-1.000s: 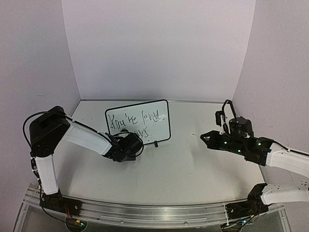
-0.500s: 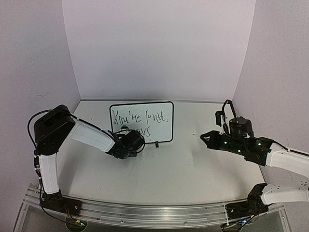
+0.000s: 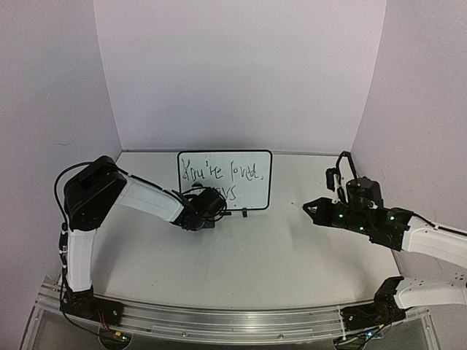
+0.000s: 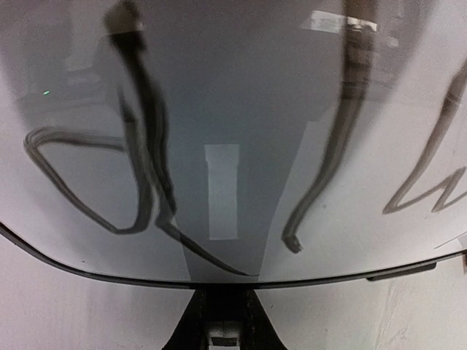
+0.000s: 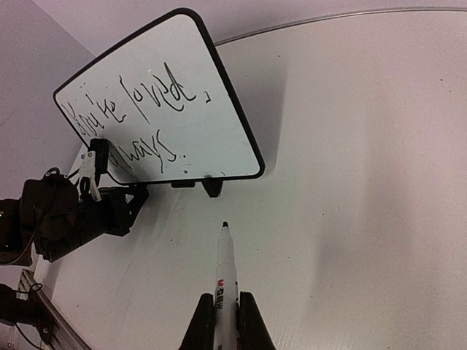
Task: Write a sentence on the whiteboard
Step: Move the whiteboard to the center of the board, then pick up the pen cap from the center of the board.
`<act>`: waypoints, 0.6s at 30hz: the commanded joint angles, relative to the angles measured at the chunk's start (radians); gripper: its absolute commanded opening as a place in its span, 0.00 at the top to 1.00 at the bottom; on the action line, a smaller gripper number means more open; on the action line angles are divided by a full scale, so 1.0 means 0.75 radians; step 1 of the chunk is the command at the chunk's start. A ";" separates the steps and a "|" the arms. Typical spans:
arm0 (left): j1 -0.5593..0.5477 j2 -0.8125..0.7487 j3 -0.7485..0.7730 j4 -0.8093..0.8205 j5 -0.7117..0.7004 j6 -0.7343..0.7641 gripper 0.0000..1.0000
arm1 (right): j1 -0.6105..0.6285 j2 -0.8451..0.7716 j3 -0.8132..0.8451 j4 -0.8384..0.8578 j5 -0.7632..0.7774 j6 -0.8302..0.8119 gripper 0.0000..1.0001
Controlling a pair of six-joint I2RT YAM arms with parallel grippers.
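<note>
The whiteboard [image 3: 252,162] stands upright at the back middle of the table. The sentence [image 3: 222,173], dark script in two lines, reads "You're loved, always." My left gripper [image 3: 210,209] is shut on the board's lower left edge. In the left wrist view the whiteboard [image 4: 241,80] fills the frame with large strokes of the sentence [image 4: 149,168], and my left gripper [image 4: 222,302] pinches its bottom frame. My right gripper [image 3: 312,208] is shut on a white marker [image 5: 226,273], tip uncapped, held above the table right of the whiteboard [image 5: 219,124].
White walls enclose the table on the left, back and right. The board's right black foot [image 5: 211,186] rests on the table. The left arm [image 5: 66,219] shows low at the left of the right wrist view. An aluminium rail [image 3: 233,324] runs along the near edge.
The left gripper has carried the whiteboard to the right and turned it square to the camera. The right arm and marker have not moved.
</note>
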 commanded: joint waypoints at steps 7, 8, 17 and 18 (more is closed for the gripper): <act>0.072 0.141 0.181 0.070 0.059 0.122 1.00 | -0.001 -0.036 -0.007 0.041 0.009 0.012 1.00; 0.075 0.152 0.195 0.076 0.064 0.132 1.00 | -0.001 -0.037 -0.007 0.041 0.011 0.013 1.00; 0.083 0.146 0.175 0.172 0.116 0.218 0.88 | 0.000 -0.056 -0.006 0.039 0.010 0.016 1.00; 0.083 0.131 0.162 0.191 0.130 0.240 0.84 | 0.000 -0.057 -0.006 0.039 0.011 0.016 1.00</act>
